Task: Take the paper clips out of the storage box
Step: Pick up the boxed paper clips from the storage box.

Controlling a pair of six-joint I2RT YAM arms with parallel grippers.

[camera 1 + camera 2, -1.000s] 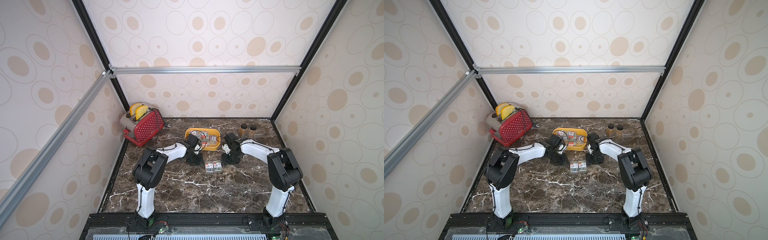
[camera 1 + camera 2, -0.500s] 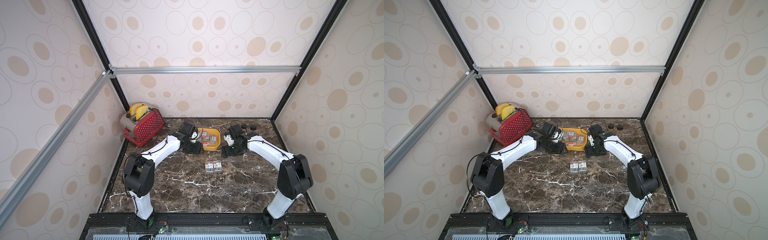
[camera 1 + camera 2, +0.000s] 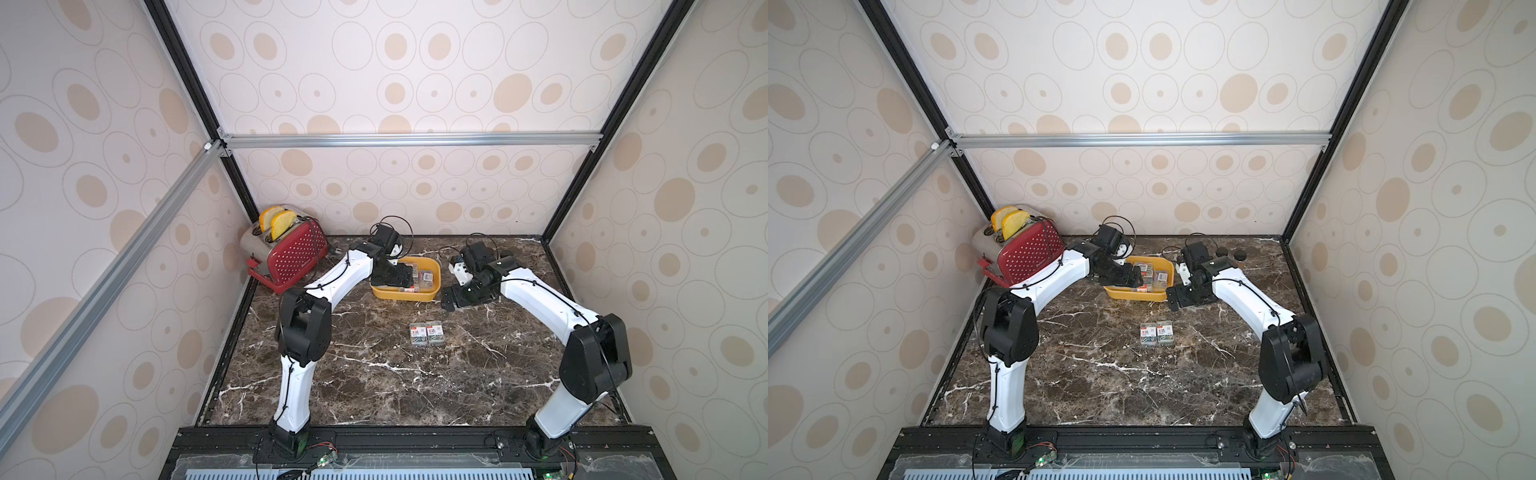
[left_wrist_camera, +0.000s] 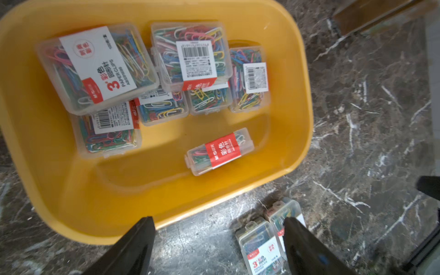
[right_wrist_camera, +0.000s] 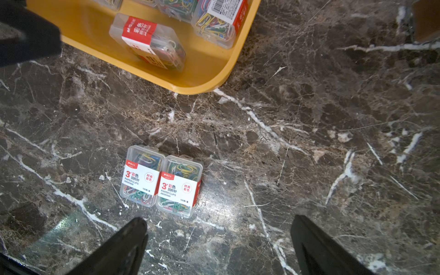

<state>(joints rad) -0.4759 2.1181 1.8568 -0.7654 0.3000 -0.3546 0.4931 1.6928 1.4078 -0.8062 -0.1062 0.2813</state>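
The yellow storage box (image 3: 419, 297) stands at the back middle of the marble table. Several clear boxes of paper clips (image 4: 192, 59) lie piled in it, and one (image 4: 220, 151) rests apart on its narrow side. Two more paper clip boxes (image 3: 427, 333) lie side by side on the table in front, also seen in the right wrist view (image 5: 162, 181). My left gripper (image 4: 218, 221) hangs open over the storage box's near rim (image 4: 166, 214), holding nothing. My right gripper (image 5: 220, 221) is open and empty above bare table, just right of the storage box (image 5: 214, 83).
A red dotted toaster (image 3: 291, 253) with two bread slices sits in the back left corner. Two black-capped jars (image 3: 1231, 252) stand at the back wall behind the right arm. Walls close the table on three sides.
Both arms have pulled away from the two clip boxes on the table and reached back toward the storage box. Both grippers have opened wide.
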